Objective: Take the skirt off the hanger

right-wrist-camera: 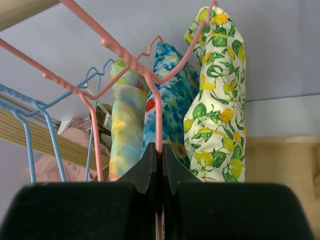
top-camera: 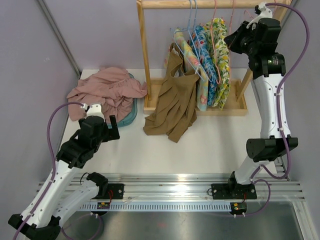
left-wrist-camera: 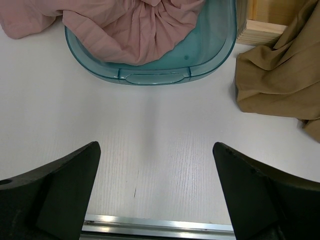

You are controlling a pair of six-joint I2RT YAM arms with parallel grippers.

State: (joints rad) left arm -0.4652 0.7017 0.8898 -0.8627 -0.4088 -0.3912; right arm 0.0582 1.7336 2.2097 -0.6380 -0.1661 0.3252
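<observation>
We are pinching the right tool fully shut on the upright wire of a pink hanger, high on the rack at the back of the desk. Just behind it three printed skirts are hanging side by side, the lemon skirt on the right; we cannot tell which one this hanger is carrying. We are judging this as the securing step, with the skirt not yet off. The next move is calling for unhooking the hanger, or steadying it so the left tool, hovering wide open and empty over the desk near the basin, can pull the skirt down.
</observation>
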